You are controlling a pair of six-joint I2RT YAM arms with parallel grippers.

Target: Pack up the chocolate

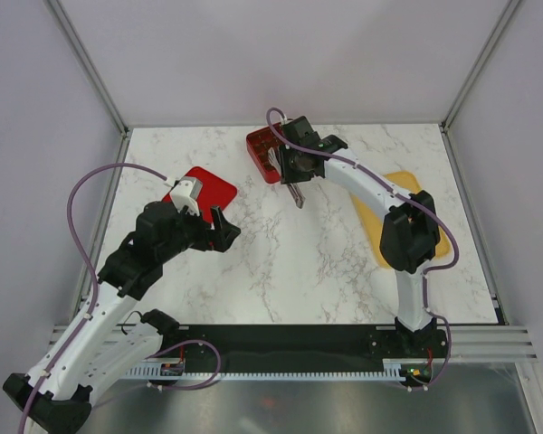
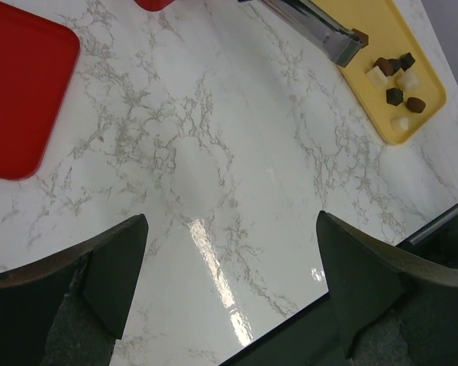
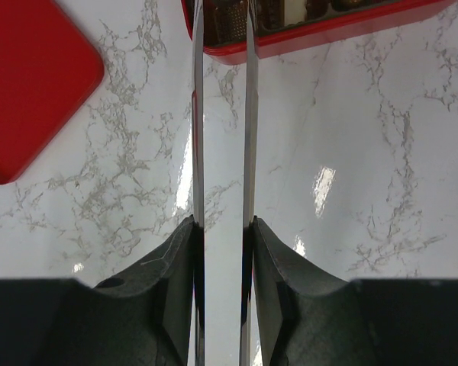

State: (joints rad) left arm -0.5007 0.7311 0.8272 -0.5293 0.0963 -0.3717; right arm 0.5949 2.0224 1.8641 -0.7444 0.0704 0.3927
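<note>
Chocolate split: loose pieces on yellow tray far right, some brown ones already in red box cells. Left gripper spread wide, holding nothing, over tabletop beside red lid; judged parked clear of work. Box mid-rear, lid off for filling. Right gripper narrow, clamped on metal tongs, pieces likely too small for fingers; tips near box rim, load between them not discernible. Tray at right serves as supply.

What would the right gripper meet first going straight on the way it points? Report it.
The red square gridded box: the right gripper is shut on long metal tongs whose ribbed tips reach over its near wall. How high they hang above it is unclear.
</note>
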